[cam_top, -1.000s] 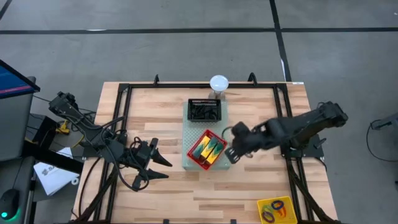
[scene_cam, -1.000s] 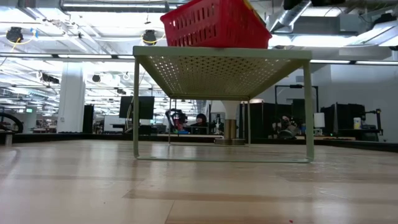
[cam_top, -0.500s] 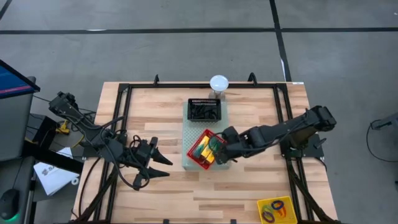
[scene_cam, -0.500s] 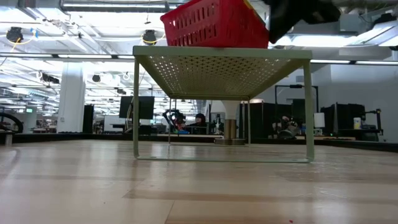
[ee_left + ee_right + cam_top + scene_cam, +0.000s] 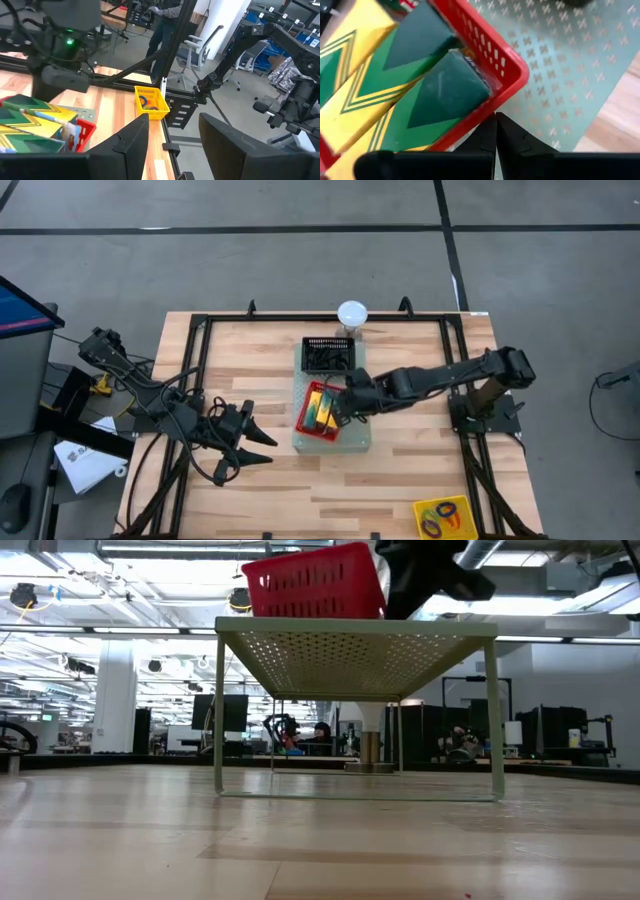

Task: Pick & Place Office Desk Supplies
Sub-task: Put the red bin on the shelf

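Overhead, the right arm stretches leftward across the table, low over the pale-green perforated board [image 5: 355, 435]. Its right gripper [image 5: 346, 404], fingers pressed together and holding nothing, seems to touch the right rim of the red basket [image 5: 306, 423], where the yellow-green and teal boxes [image 5: 321, 406] lie. At the left edge, the left gripper [image 5: 262, 449] hovers, fingers parted and empty.

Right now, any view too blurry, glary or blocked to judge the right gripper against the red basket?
High view: even light, right gripper at the red basket, small. Low view: ceiling lights glare, gripper a dark silhouette. Right wrist view: basket rim and printed boxes soft, too close. Left wrist view: own fingers dark but clear-edged.
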